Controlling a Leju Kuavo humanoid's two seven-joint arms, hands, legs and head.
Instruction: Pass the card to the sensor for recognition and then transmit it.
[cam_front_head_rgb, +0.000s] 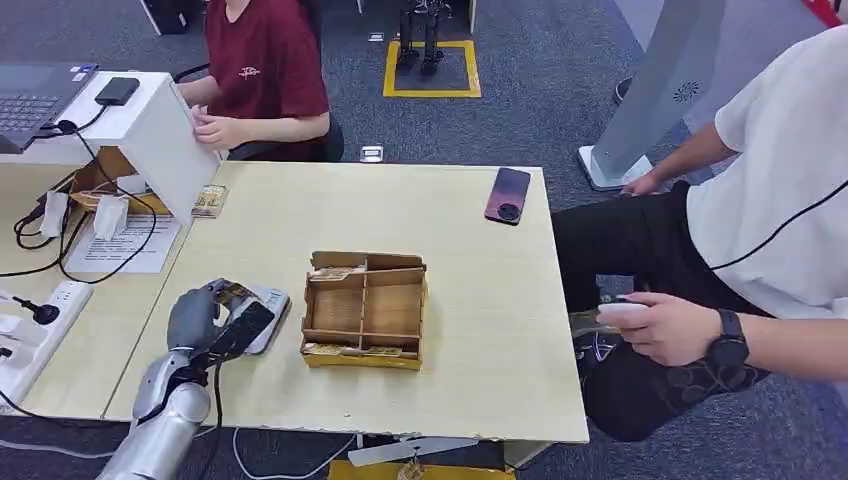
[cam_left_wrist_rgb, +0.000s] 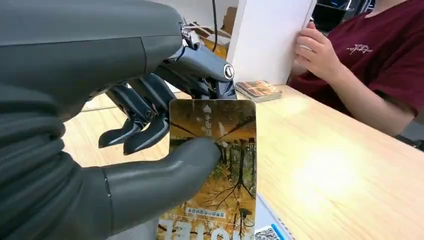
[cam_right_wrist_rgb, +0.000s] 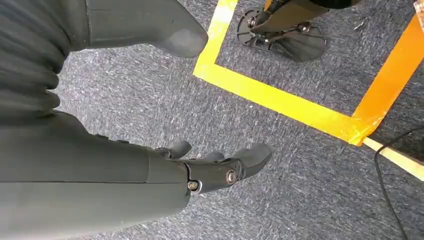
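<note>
My left hand hovers over the white sensor pad near the table's front left. It pinches a card printed with an autumn tree scene between thumb and fingers; the card sits just above the pad. A corner of the sensor pad shows under the card in the left wrist view. My right hand hangs over grey carpet, fingers apart and holding nothing.
A wooden divided box with cards stands right of the pad. A phone lies at the far right of the table. A stack of cards lies by a white stand. People sit at the far side and at the right.
</note>
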